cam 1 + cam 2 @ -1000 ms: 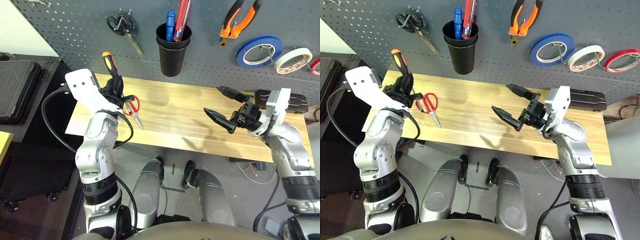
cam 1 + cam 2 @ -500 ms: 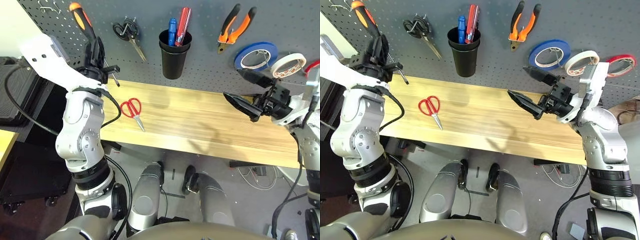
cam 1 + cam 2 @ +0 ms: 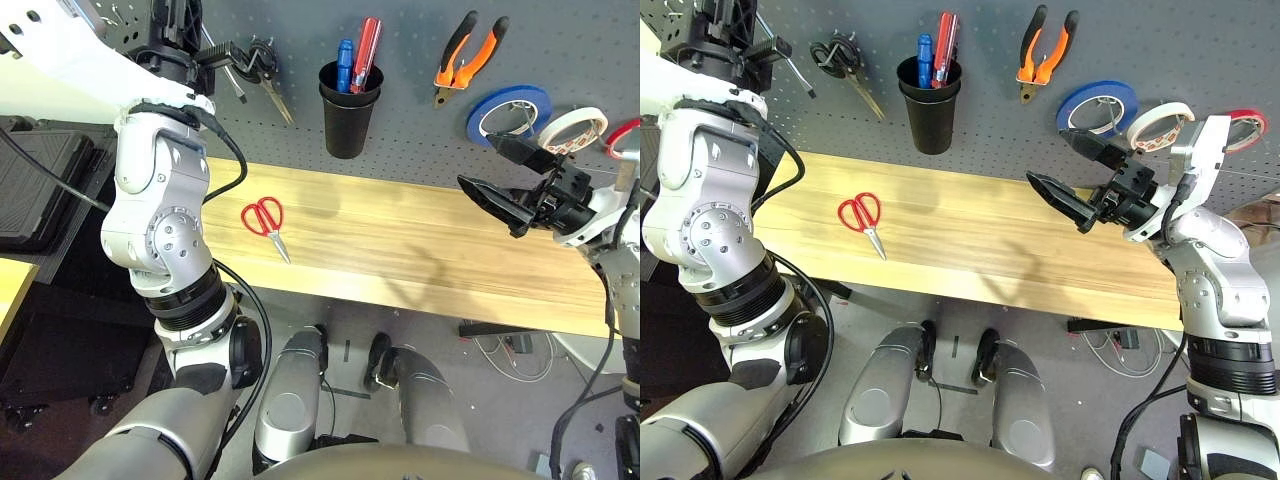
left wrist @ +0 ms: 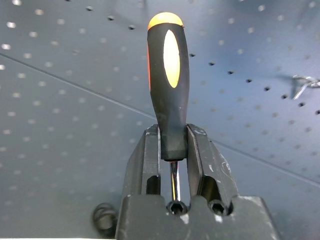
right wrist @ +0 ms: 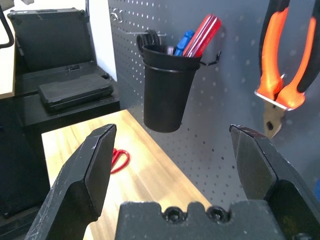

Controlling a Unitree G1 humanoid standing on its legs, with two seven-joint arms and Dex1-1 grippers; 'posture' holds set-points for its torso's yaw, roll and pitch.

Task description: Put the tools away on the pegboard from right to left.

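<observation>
My left gripper (image 4: 172,134) is shut on the orange-and-black screwdriver (image 4: 168,75), held high against the upper left of the pegboard (image 3: 420,40). The screwdriver's shaft (image 3: 226,76) slants down beside the black-handled scissors (image 3: 262,68). Red-handled scissors (image 3: 265,221) lie on the table's left part. On the board hang the orange-and-black pliers (image 3: 468,52) and the white tape roll (image 3: 575,127). My right gripper (image 3: 475,160) stands open over the table's right side, below the tape rolls, with nothing between its fingers.
A black cup (image 3: 347,112) with blue and red pens hangs mid-board. Blue tape (image 3: 510,108) and red tape (image 3: 626,137) flank the white roll. A bare wire hook (image 4: 303,84) sticks out near the screwdriver. Black cases (image 3: 40,195) sit left of the wooden table (image 3: 400,235).
My left arm has lifted the screwdriver from the table's left end up to the board's top left. My right gripper has drifted right, staying open. The camera view has barely shifted.
</observation>
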